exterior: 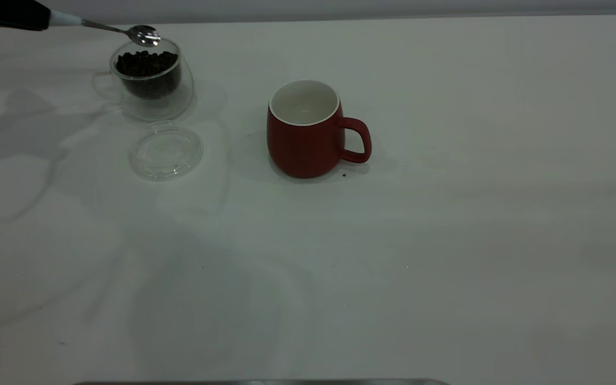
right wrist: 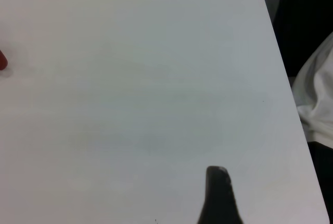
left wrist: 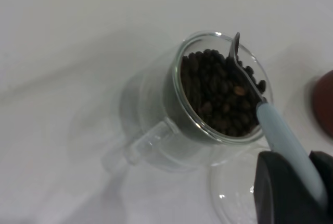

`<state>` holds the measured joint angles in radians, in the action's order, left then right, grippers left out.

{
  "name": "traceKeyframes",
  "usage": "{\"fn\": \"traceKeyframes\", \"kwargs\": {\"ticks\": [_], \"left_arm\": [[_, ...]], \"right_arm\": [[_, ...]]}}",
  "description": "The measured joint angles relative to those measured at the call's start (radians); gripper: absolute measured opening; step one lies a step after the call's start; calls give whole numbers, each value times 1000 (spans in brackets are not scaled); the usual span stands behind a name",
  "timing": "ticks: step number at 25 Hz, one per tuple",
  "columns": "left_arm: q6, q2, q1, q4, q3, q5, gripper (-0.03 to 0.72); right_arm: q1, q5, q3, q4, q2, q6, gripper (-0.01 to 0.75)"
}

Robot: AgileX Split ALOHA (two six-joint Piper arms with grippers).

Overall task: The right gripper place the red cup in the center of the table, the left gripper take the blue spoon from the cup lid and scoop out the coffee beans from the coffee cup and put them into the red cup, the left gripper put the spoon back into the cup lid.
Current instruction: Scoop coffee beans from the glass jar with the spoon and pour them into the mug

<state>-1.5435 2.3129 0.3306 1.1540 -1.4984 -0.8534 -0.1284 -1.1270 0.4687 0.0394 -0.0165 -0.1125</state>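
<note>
My left gripper (left wrist: 291,193) pinches the pale handle of the blue spoon (exterior: 126,31), coming in from the ten o'clock corner of the table (exterior: 447,240). The spoon's metal bowl hovers just above the rim of the coffee cup (exterior: 147,80), over the coffee beans (exterior: 146,63) heaped inside; I cannot tell whether it touches them. The coffee cup stands toward ten o'clock of the table, its clear handle pointing to nine. The cup lid (exterior: 166,152) lies flat just beside it on its six o'clock side, with nothing resting on it. The red cup (exterior: 305,133) stands upright near the table's centre, handle at three o'clock, its white inside bare. Of my right gripper (right wrist: 218,198) only one dark finger shows above bare table, so I cannot tell its state
</note>
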Motion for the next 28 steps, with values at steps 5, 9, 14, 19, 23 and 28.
{"fn": "traceKeyframes", "kwargs": {"ticks": [5, 9, 14, 19, 23, 28], "left_arm": [[-27, 11, -18, -1, 0, 37, 126], [-28, 26, -22, -11, 0, 52, 126], [4, 49, -22, -17, 0, 55, 126], [149, 72, -22, -17, 0, 50, 126], [296, 81, -23, -20, 0, 39, 126], [474, 81, -23, -20, 0, 28, 126]], "right_arm": [[0, 0, 0, 0, 0, 1, 573], [0, 0, 0, 0, 0, 1, 573], [0, 0, 0, 0, 0, 1, 573], [0, 0, 0, 0, 0, 1, 573], [0, 0, 0, 0, 0, 1, 573], [0, 0, 0, 0, 0, 1, 573]]}}
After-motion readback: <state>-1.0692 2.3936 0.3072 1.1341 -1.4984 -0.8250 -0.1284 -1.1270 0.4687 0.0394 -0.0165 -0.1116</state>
